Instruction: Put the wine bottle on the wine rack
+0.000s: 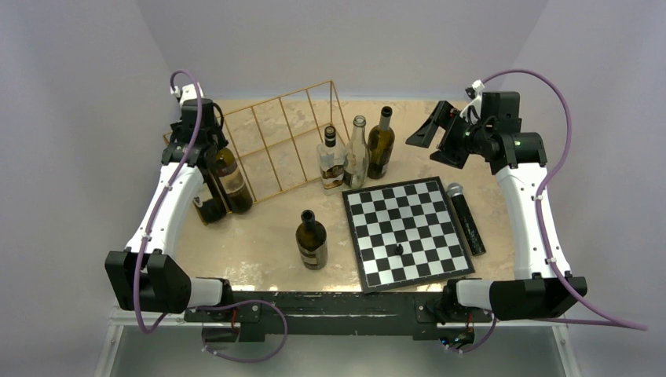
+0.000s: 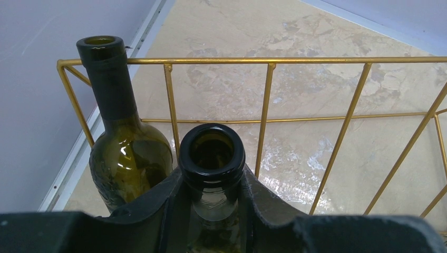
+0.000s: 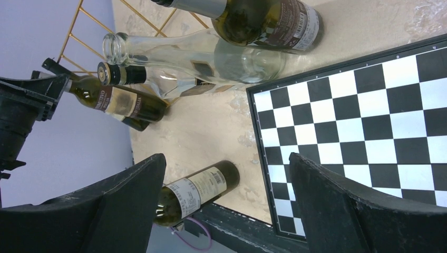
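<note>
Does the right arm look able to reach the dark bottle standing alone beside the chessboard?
Likely yes: its hand is open and empty; the dark green glass bottle stands alone, only the flat black-and-white chessboard between.

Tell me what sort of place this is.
Probably a robot lab test cell, not a home: plain grey walls box in one table, and props are staged there, a wine rack, a chessboard.

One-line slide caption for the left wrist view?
Left gripper holding a wine bottle by its neck at the gold wine rack.
</note>
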Controlling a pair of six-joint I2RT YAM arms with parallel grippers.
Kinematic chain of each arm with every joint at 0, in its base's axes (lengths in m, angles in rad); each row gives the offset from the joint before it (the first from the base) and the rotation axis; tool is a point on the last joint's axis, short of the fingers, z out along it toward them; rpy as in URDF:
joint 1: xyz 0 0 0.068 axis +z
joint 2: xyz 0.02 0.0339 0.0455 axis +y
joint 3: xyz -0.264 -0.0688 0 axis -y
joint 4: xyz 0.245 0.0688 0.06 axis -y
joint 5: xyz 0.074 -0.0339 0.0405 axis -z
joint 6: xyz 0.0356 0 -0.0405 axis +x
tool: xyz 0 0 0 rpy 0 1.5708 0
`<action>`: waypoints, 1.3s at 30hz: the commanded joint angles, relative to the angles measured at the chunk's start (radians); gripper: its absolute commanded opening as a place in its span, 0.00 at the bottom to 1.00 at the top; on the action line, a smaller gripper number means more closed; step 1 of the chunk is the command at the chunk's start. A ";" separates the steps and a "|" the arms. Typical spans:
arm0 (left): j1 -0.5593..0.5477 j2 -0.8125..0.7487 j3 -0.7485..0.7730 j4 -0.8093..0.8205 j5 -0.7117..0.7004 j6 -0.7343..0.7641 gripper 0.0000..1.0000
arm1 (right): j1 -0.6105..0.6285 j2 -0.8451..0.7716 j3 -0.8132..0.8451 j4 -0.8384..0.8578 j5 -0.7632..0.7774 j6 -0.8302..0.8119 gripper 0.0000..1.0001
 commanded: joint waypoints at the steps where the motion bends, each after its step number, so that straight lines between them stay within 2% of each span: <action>1: 0.012 0.015 -0.012 0.047 -0.013 -0.003 0.18 | -0.005 -0.023 -0.003 0.027 0.017 0.011 0.91; 15: 0.030 0.125 0.044 0.061 -0.010 0.023 0.20 | -0.006 -0.025 0.009 0.030 0.065 -0.003 0.91; 21: 0.045 0.182 0.074 0.073 0.013 0.004 0.29 | -0.006 -0.017 0.041 0.018 0.072 -0.006 0.91; 27: 0.048 0.221 0.096 0.062 0.011 -0.007 0.32 | -0.006 -0.030 0.025 0.023 0.079 0.000 0.91; 34: 0.051 0.242 0.116 0.065 0.022 -0.003 0.48 | -0.006 -0.034 0.016 0.034 0.079 0.012 0.91; 39: 0.051 0.256 0.124 0.052 0.038 -0.016 0.49 | -0.006 -0.027 0.013 0.037 0.079 0.008 0.91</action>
